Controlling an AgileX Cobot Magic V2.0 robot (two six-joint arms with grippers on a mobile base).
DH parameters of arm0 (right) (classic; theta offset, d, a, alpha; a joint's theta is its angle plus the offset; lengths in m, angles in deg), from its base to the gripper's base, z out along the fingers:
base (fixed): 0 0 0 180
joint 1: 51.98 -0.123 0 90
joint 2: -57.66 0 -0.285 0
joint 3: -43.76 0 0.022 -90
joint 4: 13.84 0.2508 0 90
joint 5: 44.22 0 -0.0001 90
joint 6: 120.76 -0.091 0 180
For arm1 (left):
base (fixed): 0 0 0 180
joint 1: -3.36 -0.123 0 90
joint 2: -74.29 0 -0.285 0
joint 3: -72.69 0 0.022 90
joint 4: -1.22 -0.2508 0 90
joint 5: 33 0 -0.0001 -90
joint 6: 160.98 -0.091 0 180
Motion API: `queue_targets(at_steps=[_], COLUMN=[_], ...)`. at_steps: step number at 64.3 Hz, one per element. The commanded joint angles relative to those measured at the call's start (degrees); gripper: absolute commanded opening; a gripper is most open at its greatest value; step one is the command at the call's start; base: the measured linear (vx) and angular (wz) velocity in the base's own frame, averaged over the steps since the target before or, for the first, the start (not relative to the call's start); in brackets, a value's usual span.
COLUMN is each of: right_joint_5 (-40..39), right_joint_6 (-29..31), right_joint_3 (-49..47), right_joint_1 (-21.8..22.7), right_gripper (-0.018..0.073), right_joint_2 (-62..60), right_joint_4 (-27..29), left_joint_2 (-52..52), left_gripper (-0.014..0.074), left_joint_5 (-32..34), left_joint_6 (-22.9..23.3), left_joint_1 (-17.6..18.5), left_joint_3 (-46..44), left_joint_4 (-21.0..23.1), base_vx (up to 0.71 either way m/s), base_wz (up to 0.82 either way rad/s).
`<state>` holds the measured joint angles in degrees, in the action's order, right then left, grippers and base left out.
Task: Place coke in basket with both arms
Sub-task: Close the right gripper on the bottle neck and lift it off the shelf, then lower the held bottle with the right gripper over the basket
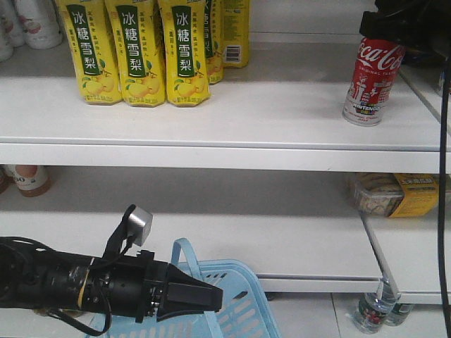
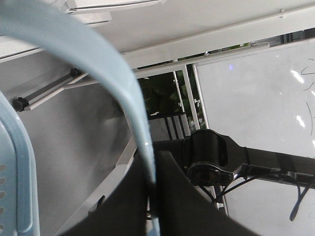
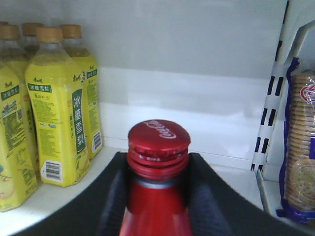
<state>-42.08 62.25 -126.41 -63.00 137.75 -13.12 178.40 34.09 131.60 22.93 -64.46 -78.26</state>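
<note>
The coke (image 1: 372, 81), an all-red bottle with white script, stands slightly tilted at the right end of the upper shelf (image 1: 211, 130). My right gripper (image 1: 380, 32) reaches in level at its neck. In the right wrist view the two black pads press on the neck just under the red cap (image 3: 158, 142), so the right gripper (image 3: 157, 169) is shut on the coke. At the bottom left, the left gripper (image 1: 204, 296) is shut on the light blue basket's handle (image 1: 184, 248), with the basket (image 1: 239, 310) hanging below. The handle (image 2: 98, 54) runs down between the left gripper's (image 2: 151, 191) closed jaws.
Yellow pear-drink bottles (image 1: 141, 49) stand in rows on the upper shelf, left of the coke (image 3: 56, 113). A biscuit packet (image 3: 300, 147) lies beyond the slotted shelf upright (image 3: 275, 98). Another snack pack (image 1: 394, 193) lies on the middle shelf. Water bottles (image 1: 373, 310) stand on the shelf below.
</note>
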Motion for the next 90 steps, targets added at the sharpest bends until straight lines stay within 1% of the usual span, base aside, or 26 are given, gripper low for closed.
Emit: queue_targets(at_steps=[1, 24, 36, 39, 44, 48, 53, 55, 60, 67, 76, 79, 82, 90], right_joint_5=[-1.09, 7.16, 14.35, 16.44, 21.13, 26.04, 32.93, 35.30, 38.70, 39.21, 37.61, 36.36, 35.29, 34.67], right_joint_6=[0.15, 0.60, 1.02, 1.19, 2.73, 6.85, 12.63, 15.83, 22.94, 33.49, 42.49, 45.06, 49.03, 55.97], right_joint_3=[-1.95, -1.80, -1.80, -1.80, -1.80, -1.80, -1.80, -1.62, 1.26, 8.22, 19.01, 22.71, 26.17, 33.41], right_joint_1=[0.06, 0.06, 0.06, 0.06, 0.06, 0.06, 0.06, 0.06, 0.06, 0.06, 0.06, 0.06, 0.06, 0.06], right_gripper=[-0.0013, -0.0009, -0.0009, -0.0009, -0.0009, -0.0009, -0.0008, -0.0007, -0.0005, -0.0005, -0.0005, -0.0005, -0.0005, -0.0005], right_joint_2=[-2.52, -12.96, -21.25, -23.07, -25.99, -27.81, -29.12, -29.30, -29.89, -30.04, -29.97, -29.83, -29.09, -25.95], right_joint_4=[-0.13, -0.13, -0.07, 0.34, 3.47, 8.52, 17.43, 21.17, 34.48, 50.58, 62.73, 65.47, 68.22, 74.37], left_joint_2=[-2.49, -2.49, -2.49, -2.49, -2.49, -2.49, -2.49, -2.49, -2.49, -2.49, -2.49, -2.49, -2.49, -2.49], left_gripper=[-0.0006, -0.0006, -0.0006, -0.0006, -0.0006, -0.0006, -0.0006, -0.0006, -0.0006, -0.0006, -0.0006, -0.0006, -0.0006, -0.0006], left_joint_5=[10.53, 10.31, 10.31, 10.31, 10.31, 10.31, 10.31, 10.31, 10.31, 10.31, 10.31, 10.31, 10.31, 10.31], left_joint_6=[-0.73, -0.73, -0.73, -0.73, -0.73, -0.73, -0.73, -0.73, -0.73, -0.73, -0.73, -0.73, -0.73, -0.73], left_joint_1=[0.28, 0.28, 0.28, 0.28, 0.28, 0.28, 0.28, 0.28, 0.28, 0.28, 0.28, 0.28, 0.28, 0.28], left_joint_3=[-0.81, -0.81, -0.81, -0.81, -0.81, -0.81, -0.81, -0.81, -0.81, -0.81, -0.81, -0.81, -0.81, -0.81], left_joint_4=[3.78, 3.78, 3.78, 3.78, 3.78, 3.78, 3.78, 3.78, 3.78, 3.78, 3.78, 3.78, 3.78, 3.78], base_vx=[0.00, 0.00, 0.00, 0.00, 0.00, 0.00, 0.00, 0.00, 0.00, 0.00, 0.00, 0.00, 0.00, 0.00], base_wz=[0.00, 0.00, 0.00, 0.00, 0.00, 0.00, 0.00, 0.00, 0.00, 0.00, 0.00, 0.00, 0.00, 0.00])
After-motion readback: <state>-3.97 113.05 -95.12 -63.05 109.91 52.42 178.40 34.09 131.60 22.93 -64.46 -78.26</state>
